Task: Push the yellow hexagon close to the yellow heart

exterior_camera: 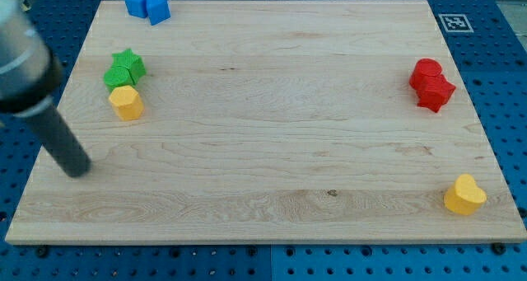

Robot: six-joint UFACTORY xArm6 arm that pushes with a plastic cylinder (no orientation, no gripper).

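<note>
A: Where does your rod stand?

B: Your tip [78,170] rests on the wooden board [263,149] at the near left. It has nothing to open or close, holds nothing and touches no block. The yellow hexagon [126,102] lies farther off to its right, touching the green star [124,67].

A: Which step is this?

B: The approach, I'd judge. You need to get to the hexagon's far-left side, then push it across toward the yellow heart [465,195] at the near right.
</note>
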